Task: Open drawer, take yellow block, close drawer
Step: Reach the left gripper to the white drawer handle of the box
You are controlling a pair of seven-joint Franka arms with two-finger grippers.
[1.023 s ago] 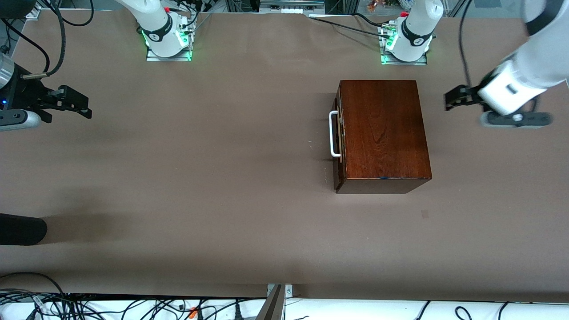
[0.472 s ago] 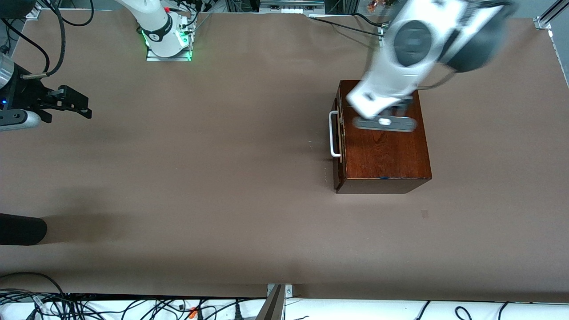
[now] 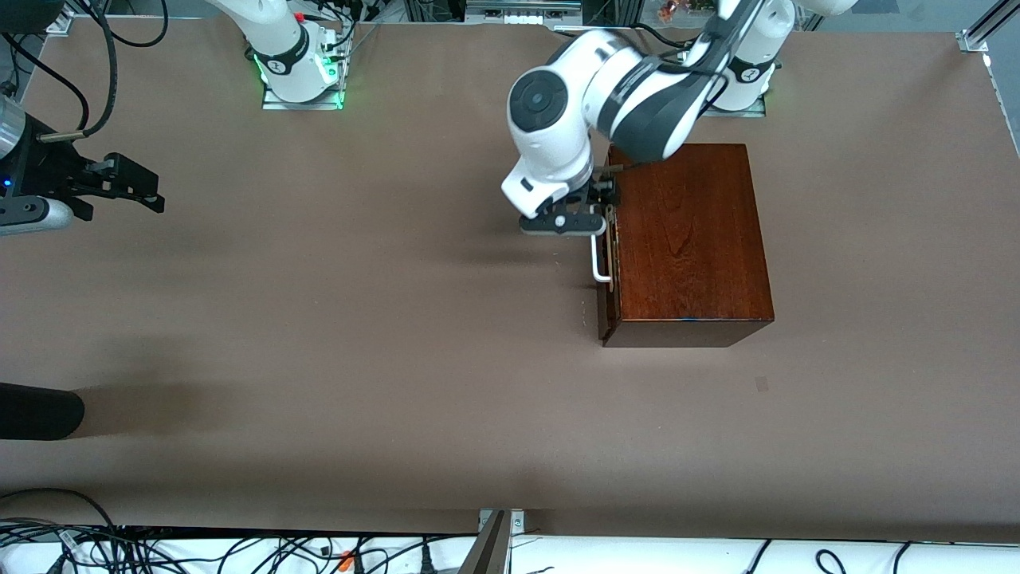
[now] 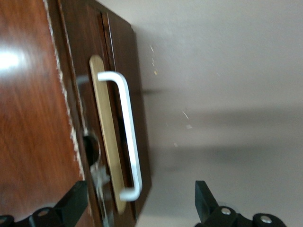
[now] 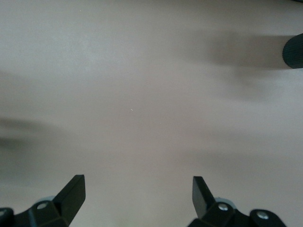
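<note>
Left claw over the closed drawer's handle

On the bench [image 3: 319, 319], the drawer [image 3: 607, 255] sits shut, center-right of frame; the left claw [image 4: 139, 201] hangs spread wide above its white handle [image 4: 129, 137]. The right claw [image 5: 137, 196], frame's left edge, waits open over bare bench.

A brown table [image 3: 358, 319] fills the scene, its surface plain apart from soft shadows. A dark rounded object [image 3: 36, 410] (what it is cannot be told) juts in at the right arm's end, nearer the front camera. Tangled cables [image 3: 199, 550] lie along the table's near edge.
</note>
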